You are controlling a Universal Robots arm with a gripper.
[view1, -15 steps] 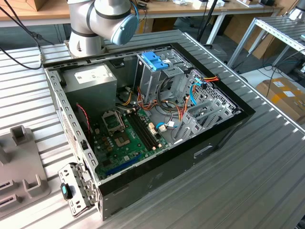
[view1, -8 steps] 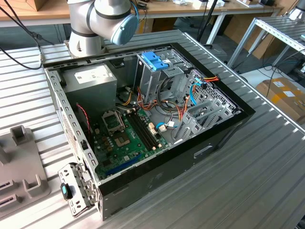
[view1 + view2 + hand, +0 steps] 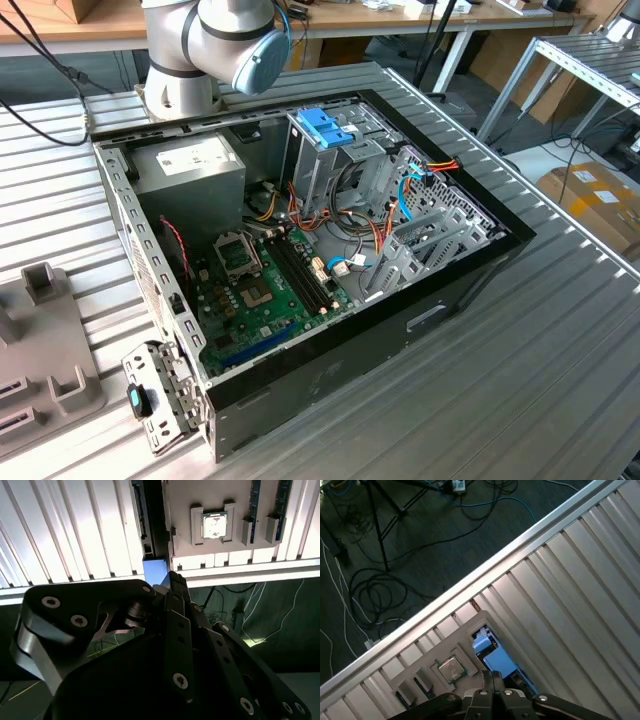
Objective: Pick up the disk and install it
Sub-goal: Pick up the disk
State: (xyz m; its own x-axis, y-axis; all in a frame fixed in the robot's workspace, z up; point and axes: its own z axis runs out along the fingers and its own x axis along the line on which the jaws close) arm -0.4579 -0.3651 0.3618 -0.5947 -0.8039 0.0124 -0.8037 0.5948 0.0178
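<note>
While the gripper (image 3: pixel 490 676) hangs over the grey tray (image 3: pixel 462 641), the disk (image 3: pixel 495 659) sits well below its tips
In both wrist views the two fingers (image 3: pixel 485 679) are pressed close together and hold nothing. The disk's light-blue end lies well below them, and they do not touch it. Its long dark body runs away from the gripper along the side of the tray. A square chip (image 3: pixel 451 669) lies in the tray near the disk, and its print is too small to read. In the exterior view the open computer case (image 3: pixel 330 250) lies on the slatted table (image 3: pixel 520 380). The white label (image 3: pixel 195 152) on the grey box, far inside on the exterior view's left, is too small to read
</note>
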